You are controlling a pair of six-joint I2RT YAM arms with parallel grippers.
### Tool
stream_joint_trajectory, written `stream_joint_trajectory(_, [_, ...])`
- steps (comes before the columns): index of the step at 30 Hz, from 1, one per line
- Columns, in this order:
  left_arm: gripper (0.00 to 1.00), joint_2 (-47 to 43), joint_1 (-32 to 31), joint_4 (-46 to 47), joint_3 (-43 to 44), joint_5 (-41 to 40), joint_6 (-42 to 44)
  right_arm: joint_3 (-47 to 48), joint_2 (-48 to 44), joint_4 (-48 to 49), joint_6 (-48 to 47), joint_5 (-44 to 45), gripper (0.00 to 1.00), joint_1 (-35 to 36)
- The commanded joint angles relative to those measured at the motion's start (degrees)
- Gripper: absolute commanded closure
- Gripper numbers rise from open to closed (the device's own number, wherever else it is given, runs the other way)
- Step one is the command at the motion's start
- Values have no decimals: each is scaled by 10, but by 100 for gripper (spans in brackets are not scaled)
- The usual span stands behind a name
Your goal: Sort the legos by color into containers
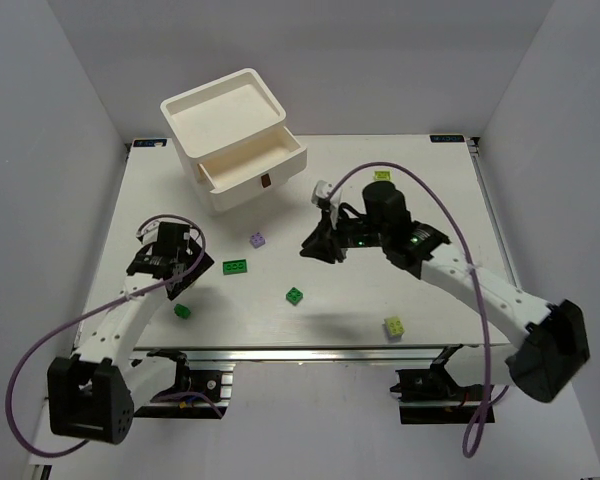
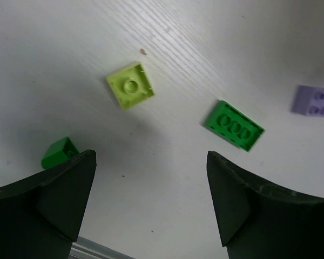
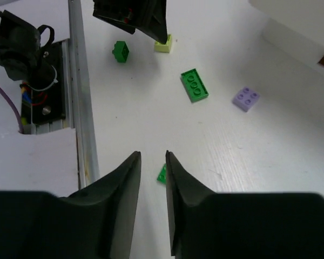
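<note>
The white drawer unit (image 1: 226,116) stands at the back left with one drawer (image 1: 255,172) pulled out. My left gripper (image 1: 183,266) is open and empty above a pale yellow-green lego (image 2: 130,85). Its wrist view also shows a dark green three-stud lego (image 2: 235,124), a small green lego (image 2: 59,152) and a purple lego (image 2: 314,101). My right gripper (image 3: 152,156) hovers mid-table, its jaws a narrow gap apart with nothing between them. A green lego (image 3: 162,174) is partly hidden behind one finger. The top view shows the purple lego (image 1: 258,239) and green legos (image 1: 235,266), (image 1: 295,295), (image 1: 182,311).
Two more yellow-green legos lie at the front right (image 1: 393,326) and the back right (image 1: 382,176). The table's metal front rail (image 3: 81,91) runs along the near edge. The right arm's cable (image 1: 450,215) arcs over the right side.
</note>
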Motion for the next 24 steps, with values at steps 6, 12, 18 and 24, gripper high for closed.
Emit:
stream_joint_trajectory(6, [7,99,4,-20,68,-86,-63,-112,-142,42,-18,34,39,-48])
stream_joint_trajectory(12, [9,169,15,-27,91,-91,-91,-107,-152,25,-22,10,36,-78])
stream_joint_trajectory(18, [12,188,31,8,76,-70,-96,-112,-158,22,-22,0,36,-99])
stream_joint_trajectory(24, [20,250,42,37,77,-56,-95,-114,-156,23,-19,-18,37,-115])
